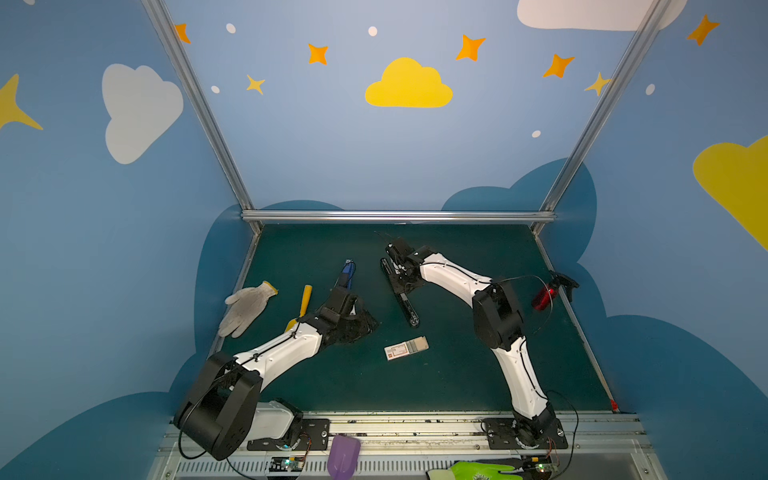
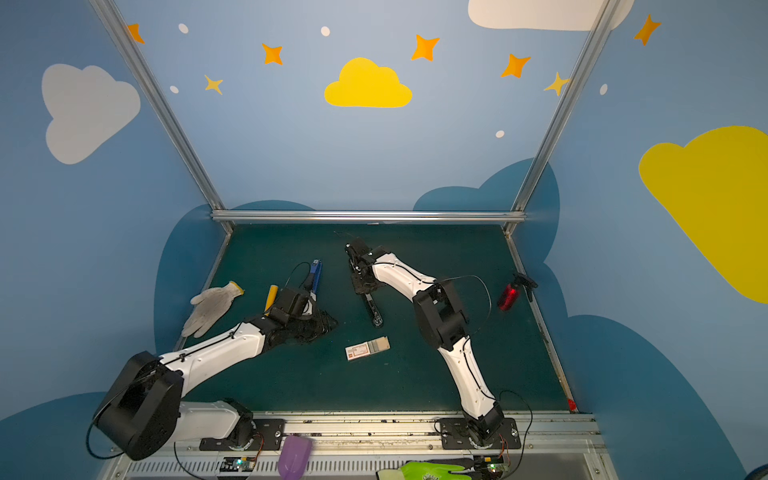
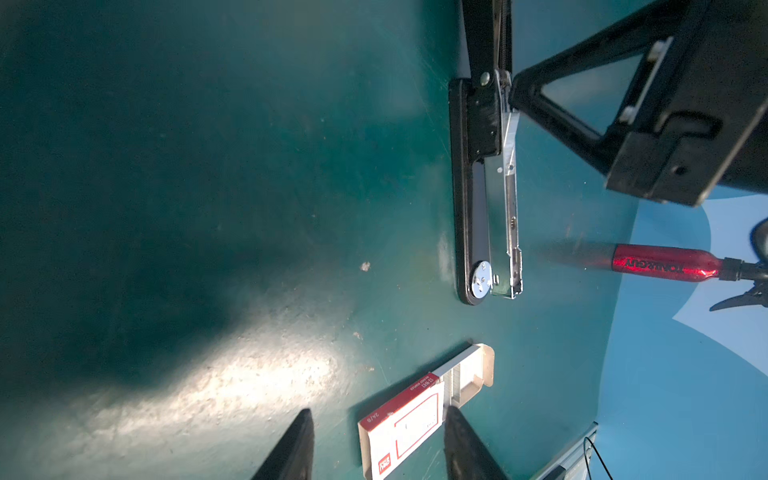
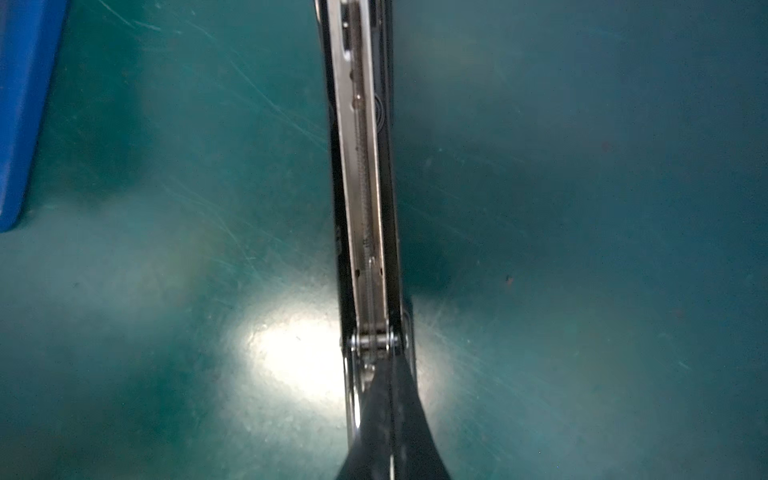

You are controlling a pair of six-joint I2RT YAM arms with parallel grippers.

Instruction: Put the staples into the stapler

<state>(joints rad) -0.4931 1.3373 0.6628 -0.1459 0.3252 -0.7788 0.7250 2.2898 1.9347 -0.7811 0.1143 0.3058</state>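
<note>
In both top views: dark green surface (image 1: 457, 374), blue walls (image 1: 374, 166) painted with clouds and stars. Black stapler (image 1: 405, 305) lies open mid-surface; right pincer (image 4: 384, 372) clenched at its hinge end. Staples (image 3: 455, 380) sit in a half-slid white box (image 3: 409, 424) near the stapler's front end. Left pincer (image 3: 379, 410) released, empty, beside the box. Knit glove (image 1: 245, 309) left edge, red bottle (image 1: 544, 296) right edge.

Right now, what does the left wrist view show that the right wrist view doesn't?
Only the left wrist view: the staple box, slid partly open with grey staples showing, the red spray bottle and the open left gripper. Only the right wrist view: a blue tool at the edge and the spring inside the stapler. Both: the opened stapler on the green mat, with the shut right gripper at its hinge.
</note>
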